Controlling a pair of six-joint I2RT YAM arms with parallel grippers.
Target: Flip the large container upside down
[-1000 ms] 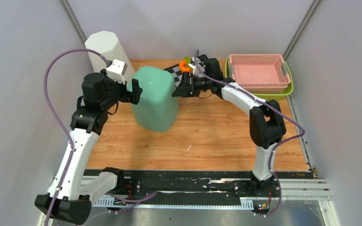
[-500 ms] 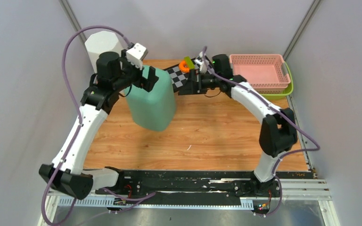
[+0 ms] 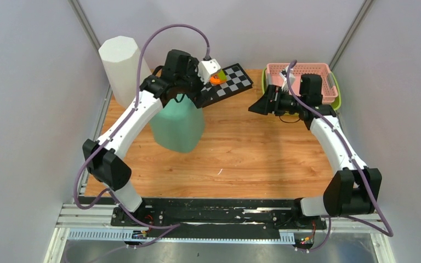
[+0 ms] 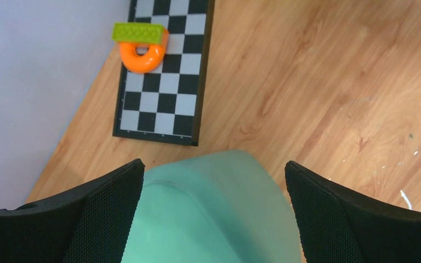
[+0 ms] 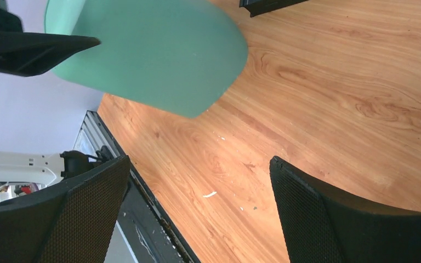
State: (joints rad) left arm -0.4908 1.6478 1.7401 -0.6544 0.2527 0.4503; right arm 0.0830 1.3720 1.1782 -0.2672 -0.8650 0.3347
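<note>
Jaws spread wide and empty on left gripper (image 4: pixel 214 165), seemingly above the large container (image 4: pixel 211 219), and right gripper (image 5: pixel 200 160).

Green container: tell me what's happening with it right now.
The mint-green container stands on the wooden table with a smooth closed end facing up, so it looks already turned over. The left gripper hovers open above it, fingers to either side and not gripping. The right gripper is open too, off to the right near the pink basket, holding nothing.
</note>
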